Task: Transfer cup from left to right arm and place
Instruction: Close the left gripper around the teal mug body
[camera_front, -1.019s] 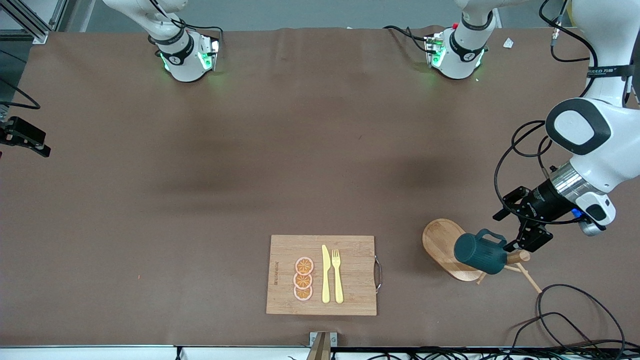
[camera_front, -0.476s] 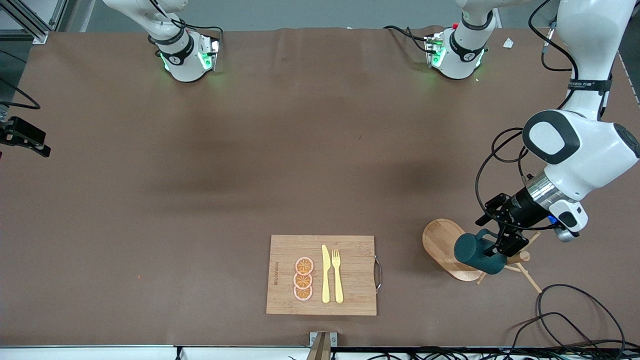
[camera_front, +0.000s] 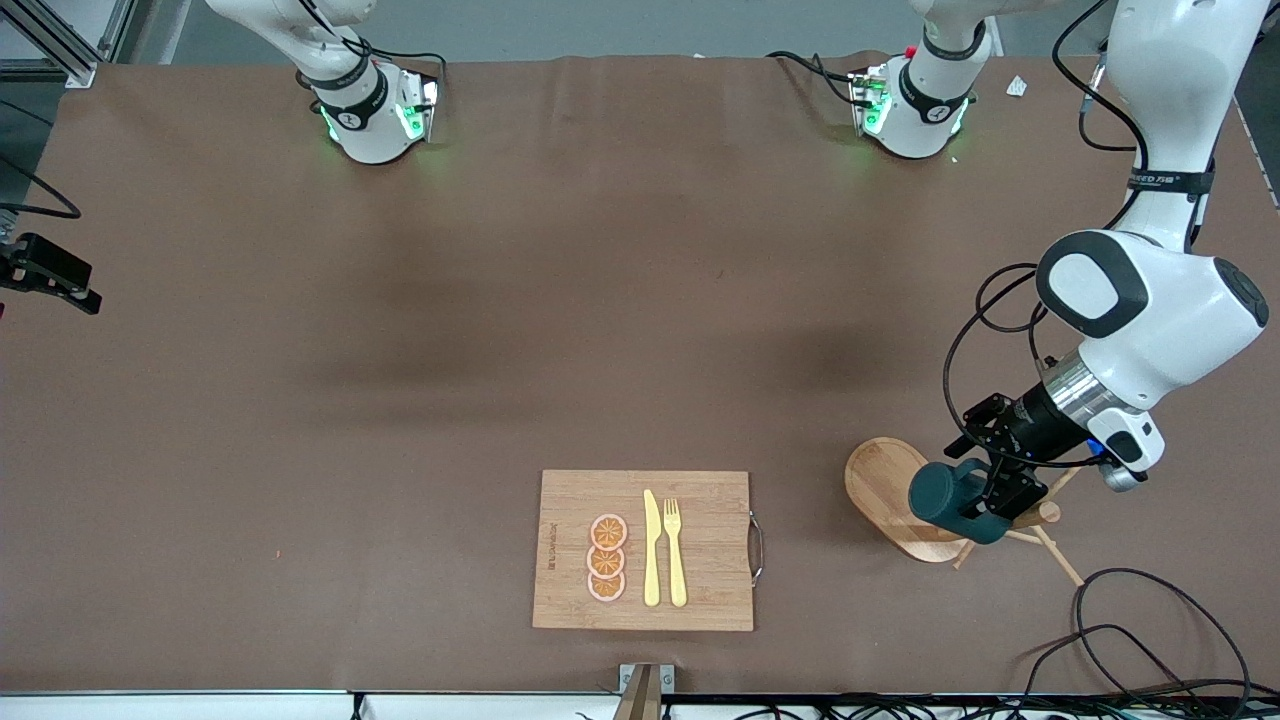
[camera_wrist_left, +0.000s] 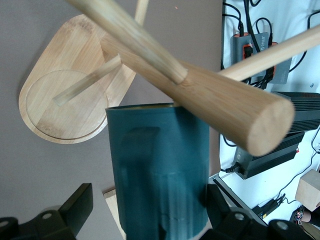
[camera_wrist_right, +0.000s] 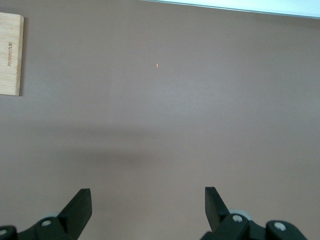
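Observation:
The dark teal cup (camera_front: 955, 500) hangs tilted on a peg of a wooden mug rack (camera_front: 880, 480), toward the left arm's end of the table. My left gripper (camera_front: 985, 485) is open, with its fingers on either side of the cup body. In the left wrist view the cup (camera_wrist_left: 157, 175) fills the gap between the fingers (camera_wrist_left: 80, 202). One finger is against the cup's side and the other stands apart from it. The rack's thick post (camera_wrist_left: 215, 100) crosses just over the cup. My right gripper (camera_wrist_right: 147, 202) is open and empty over bare table, and it shows at the left edge of the front view.
A wooden cutting board (camera_front: 570, 500) with a yellow knife (camera_front: 651, 550), a fork (camera_front: 675, 550) and orange slices (camera_front: 607, 558) lies near the front edge; its edge shows in the right wrist view (camera_wrist_right: 10, 55). Black cables (camera_front: 1130, 620) lie near the rack.
My left gripper has moved from beside the rack in toward the cup and now straddles its body. The cup still hangs on the rack. The right arm shows no change.

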